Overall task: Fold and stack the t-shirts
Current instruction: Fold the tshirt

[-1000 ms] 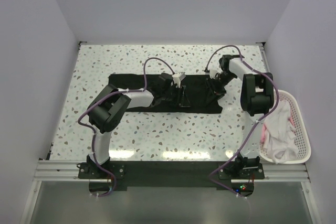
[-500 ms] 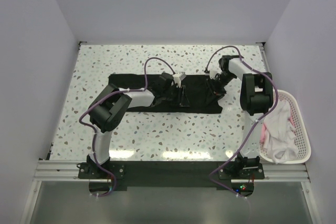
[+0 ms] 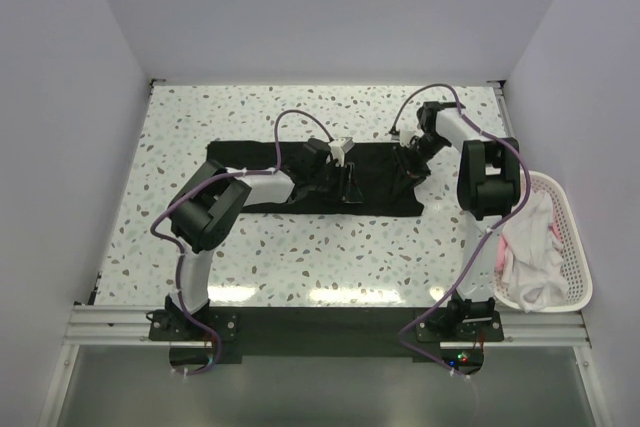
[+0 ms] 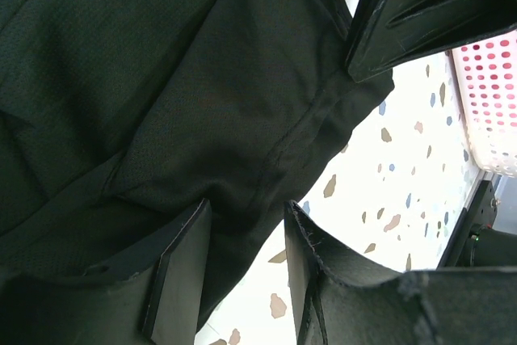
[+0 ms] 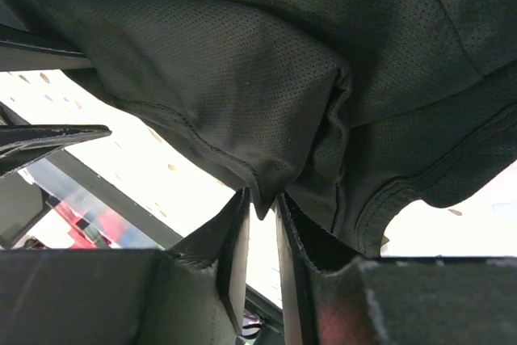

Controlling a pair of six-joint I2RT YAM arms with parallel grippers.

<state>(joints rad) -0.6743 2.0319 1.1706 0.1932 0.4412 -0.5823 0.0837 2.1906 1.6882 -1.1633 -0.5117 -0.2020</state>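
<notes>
Top external shows the black t-shirt (image 3: 375, 169) spread as a wide band across the middle of the speckled table (image 3: 200, 117), with both my arms reaching onto its right half. My right gripper (image 5: 262, 198), at the shirt's right end, has its fingers nearly together on a bunched fold of hem. They are still closing, so that is not yet a firm pinch. My left gripper (image 4: 242, 220) sits mid-shirt at the lower hem. Its fingers stand apart with a dip of cloth between the tips, and I cannot tell whether they bite. The fabric is a fine matte mesh knit, rumpled and seamed where I hold it. The white and pink shirts (image 3: 530, 257) lie heaped in the white basket (image 3: 574, 232) at the right edge.
</notes>
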